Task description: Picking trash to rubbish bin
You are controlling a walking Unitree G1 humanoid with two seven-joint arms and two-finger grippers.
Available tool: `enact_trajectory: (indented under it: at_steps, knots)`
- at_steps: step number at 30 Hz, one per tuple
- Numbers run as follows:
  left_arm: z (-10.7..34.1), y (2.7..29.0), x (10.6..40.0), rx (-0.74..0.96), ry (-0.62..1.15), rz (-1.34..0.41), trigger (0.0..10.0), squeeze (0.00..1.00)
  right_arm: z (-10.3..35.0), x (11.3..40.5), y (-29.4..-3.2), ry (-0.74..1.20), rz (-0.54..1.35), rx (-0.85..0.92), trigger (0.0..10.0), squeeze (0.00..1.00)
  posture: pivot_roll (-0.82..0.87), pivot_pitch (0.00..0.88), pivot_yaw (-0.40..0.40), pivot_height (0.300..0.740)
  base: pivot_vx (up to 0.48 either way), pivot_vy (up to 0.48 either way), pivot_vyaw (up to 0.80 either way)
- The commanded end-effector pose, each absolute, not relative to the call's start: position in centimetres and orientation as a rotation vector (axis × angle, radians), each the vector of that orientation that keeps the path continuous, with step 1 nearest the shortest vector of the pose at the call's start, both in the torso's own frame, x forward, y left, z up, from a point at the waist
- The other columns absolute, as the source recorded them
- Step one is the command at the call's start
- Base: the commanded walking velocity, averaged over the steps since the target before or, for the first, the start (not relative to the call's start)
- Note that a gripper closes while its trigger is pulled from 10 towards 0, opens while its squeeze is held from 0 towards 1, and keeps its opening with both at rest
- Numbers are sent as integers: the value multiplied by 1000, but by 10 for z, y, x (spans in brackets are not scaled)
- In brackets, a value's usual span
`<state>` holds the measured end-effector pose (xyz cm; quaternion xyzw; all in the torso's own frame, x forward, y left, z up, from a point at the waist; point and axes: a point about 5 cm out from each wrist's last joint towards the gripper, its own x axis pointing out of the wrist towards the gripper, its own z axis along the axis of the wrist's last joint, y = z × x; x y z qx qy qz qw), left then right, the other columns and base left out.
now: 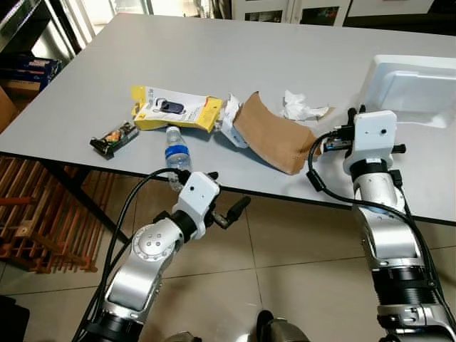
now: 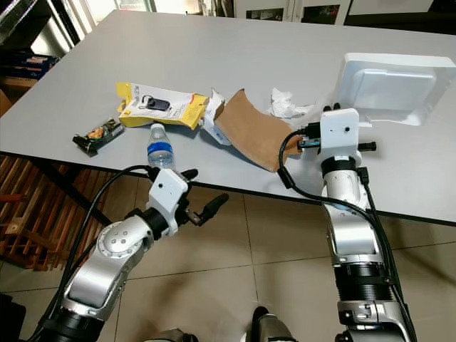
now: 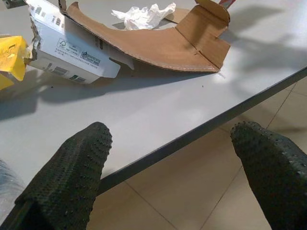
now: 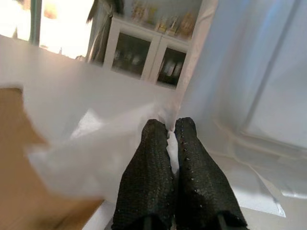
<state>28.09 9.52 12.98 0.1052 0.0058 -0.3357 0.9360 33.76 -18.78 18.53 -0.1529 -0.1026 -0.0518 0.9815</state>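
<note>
A crumpled white tissue (image 1: 299,107) lies on the grey table (image 1: 214,57) beside a curved brown cardboard piece (image 1: 274,134). My right gripper (image 4: 173,128) is over the table's right side, shut at an edge of the white tray. A torn white box (image 1: 232,128), a yellow package (image 1: 174,108), a small water bottle (image 1: 176,152) and a snack bar wrapper (image 1: 114,138) lie further left. My left gripper (image 3: 170,163) hangs open just off the table's front edge, below the bottle, with nothing between its fingers (image 3: 72,172).
A white foam tray (image 1: 413,89) sits at the table's right, just beyond my right wrist (image 1: 372,135). Tiled floor (image 1: 285,242) spreads below the front edge. A wooden rack (image 1: 28,221) stands under the table at the left.
</note>
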Motion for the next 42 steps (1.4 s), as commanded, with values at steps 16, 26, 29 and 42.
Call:
enact_trajectory:
  at_steps: [16, 26, 29, 42]
  knots:
    - [128, 91, 280, 230, 12, -702, 10000, 0, 235, 341, -210, -383, -233, -320, 0, 0, 25, 160, 36, 740, 0, 0, 0]
    - [127, 89, 280, 230, 13, -707, 10000, 0, 251, 345, -216, -414, -237, -332, 0, 0, 22, 160, 36, 740, 0, 0, 0]
    - [127, 89, 280, 230, 15, -708, 10000, 0, 249, 346, -212, -414, -226, -326, 0, 0, 23, 163, 34, 740, 0, 0, 0]
    - [135, 96, 279, 197, -9, -687, 10000, 0, 216, 324, -156, -328, 20, -175, 0, 0, 24, 153, 23, 740, 0, 0, 0]
